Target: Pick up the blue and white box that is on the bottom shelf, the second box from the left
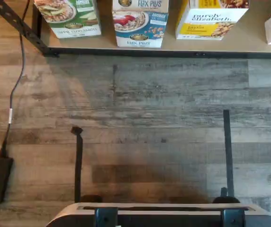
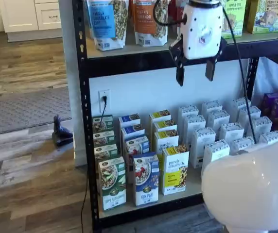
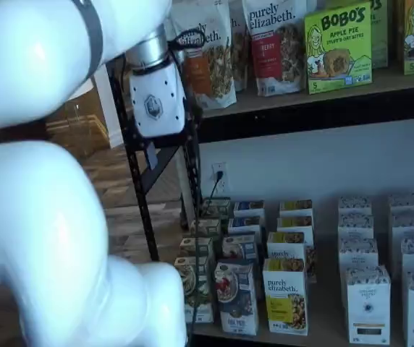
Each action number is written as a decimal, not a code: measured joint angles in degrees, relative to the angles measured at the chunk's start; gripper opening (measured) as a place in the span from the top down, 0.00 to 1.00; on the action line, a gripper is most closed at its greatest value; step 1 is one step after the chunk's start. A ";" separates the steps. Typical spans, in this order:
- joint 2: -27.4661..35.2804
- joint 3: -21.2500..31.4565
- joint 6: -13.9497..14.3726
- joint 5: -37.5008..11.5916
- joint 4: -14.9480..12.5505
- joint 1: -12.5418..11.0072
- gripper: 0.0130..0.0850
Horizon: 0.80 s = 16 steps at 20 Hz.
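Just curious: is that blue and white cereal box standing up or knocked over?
Upright: the blue and white box stands on its base at the front of the bottom shelf, front face outward.

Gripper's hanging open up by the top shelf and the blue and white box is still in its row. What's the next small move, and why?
Probably lower the gripper toward the bottom shelf, staying in front of the rack. Its fingers show a clear gap and hold nothing, and it hangs level with the upper board, well above the blue and white box, which stands untouched at the front between the green carton and the yellow carton.
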 joint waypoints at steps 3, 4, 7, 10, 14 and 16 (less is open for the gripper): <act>-0.24 3.31 1.32 -4.24 -1.26 1.22 0.00; -0.54 4.65 1.54 -6.22 -1.31 1.36 0.00; -0.64 7.35 1.87 -10.21 -1.05 1.59 0.00; 0.07 9.18 2.45 -12.69 -1.06 2.12 0.00; 1.35 11.80 2.83 -16.42 -0.13 2.65 0.00; 2.17 13.03 3.27 -18.37 0.16 3.17 0.00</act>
